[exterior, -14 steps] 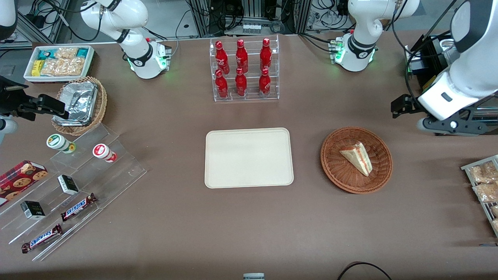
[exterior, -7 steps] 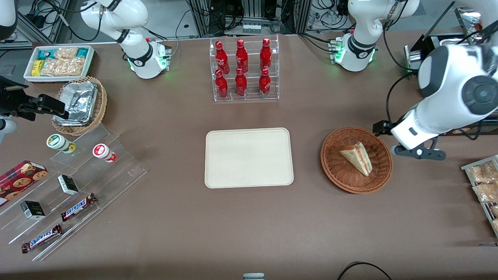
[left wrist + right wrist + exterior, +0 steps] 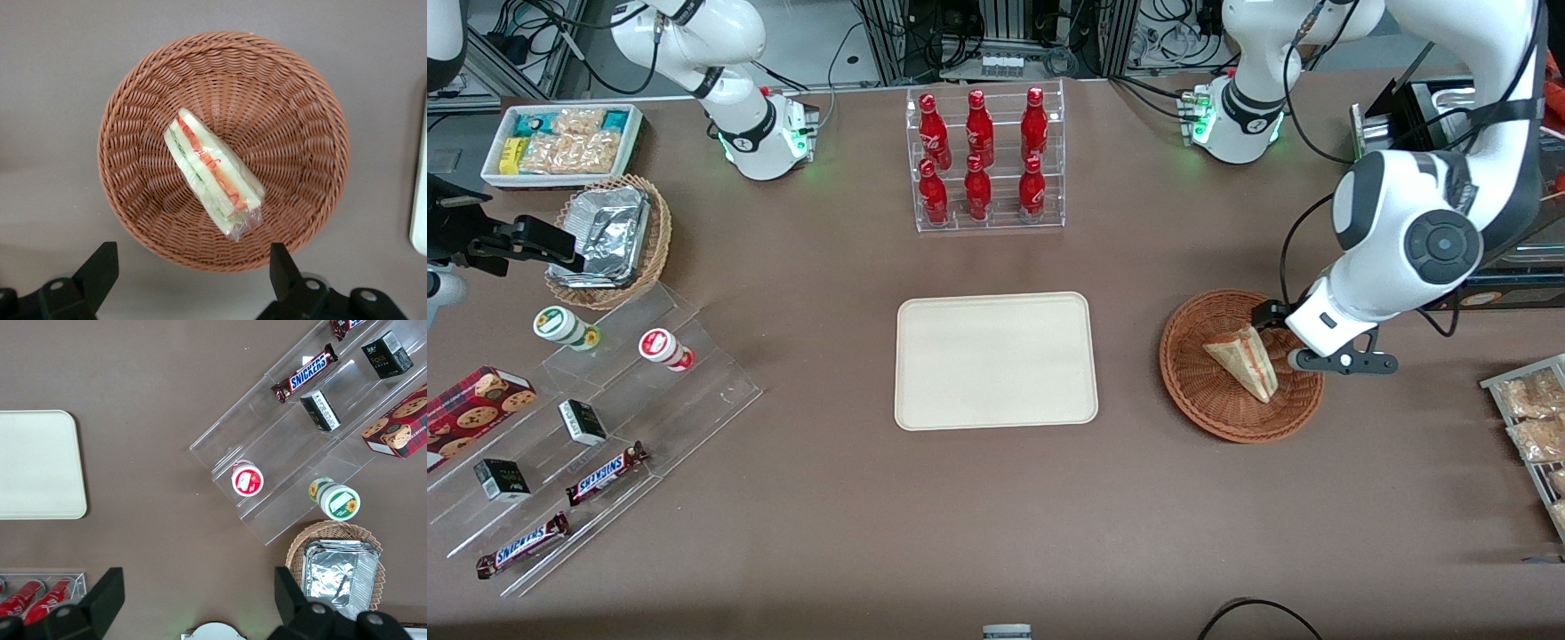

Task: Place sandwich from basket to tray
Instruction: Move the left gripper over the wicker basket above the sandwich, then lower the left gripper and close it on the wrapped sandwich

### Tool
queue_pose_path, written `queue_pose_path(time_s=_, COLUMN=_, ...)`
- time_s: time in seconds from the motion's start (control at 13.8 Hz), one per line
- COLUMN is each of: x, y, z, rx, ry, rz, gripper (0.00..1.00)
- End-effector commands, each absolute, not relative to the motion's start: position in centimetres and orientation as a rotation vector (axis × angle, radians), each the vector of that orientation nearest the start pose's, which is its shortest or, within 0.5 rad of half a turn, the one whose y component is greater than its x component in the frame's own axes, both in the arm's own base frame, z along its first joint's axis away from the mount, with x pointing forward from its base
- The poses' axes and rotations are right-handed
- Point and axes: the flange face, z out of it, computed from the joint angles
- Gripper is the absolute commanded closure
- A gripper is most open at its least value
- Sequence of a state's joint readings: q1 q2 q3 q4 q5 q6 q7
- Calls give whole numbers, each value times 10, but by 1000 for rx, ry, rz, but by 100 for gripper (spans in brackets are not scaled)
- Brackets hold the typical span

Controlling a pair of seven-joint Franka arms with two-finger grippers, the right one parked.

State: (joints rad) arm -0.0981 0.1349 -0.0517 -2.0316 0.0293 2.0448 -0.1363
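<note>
The sandwich, a pale bread wedge in clear wrap with red and green filling, lies in the round reddish-brown wicker basket. My left gripper hangs open above the basket's rim on the working arm's side, with nothing between its fingers. The sandwich is apart from the fingers, in the basket's middle. The cream tray lies flat and bare beside the basket, toward the parked arm's end of the table.
A clear rack of red bottles stands farther from the front camera than the tray. Stepped acrylic shelves with snacks, a tan basket with foil and a white snack box sit toward the parked arm's end. Snack packets lie at the working arm's end.
The left arm has come down toward the basket. Its gripper now hangs over the basket's rim. The sandwich and tray have not moved.
</note>
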Motion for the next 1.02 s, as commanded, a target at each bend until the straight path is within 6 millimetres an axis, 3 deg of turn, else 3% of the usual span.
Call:
queue_pose_path(time_s=0.0, x=544, y=-84, z=358, rx=-3083, ry=-206, rz=130, gripper=0)
queue_pose_path(time_s=0.36, x=535, y=-92, z=322, rx=-2992, ry=-831, rz=33, gripper=0)
queue_pose_path(time_s=0.44, x=534, y=-100, z=319, rx=-2977, ry=-871, rz=40, gripper=0)
queue_pose_path(time_s=0.73, x=531, y=-99, z=310, rx=-2930, ry=-1027, rz=29, gripper=0)
queue_pose_path(time_s=0.95, x=524, y=-96, z=292, rx=-2934, ry=-1042, rz=15, gripper=0)
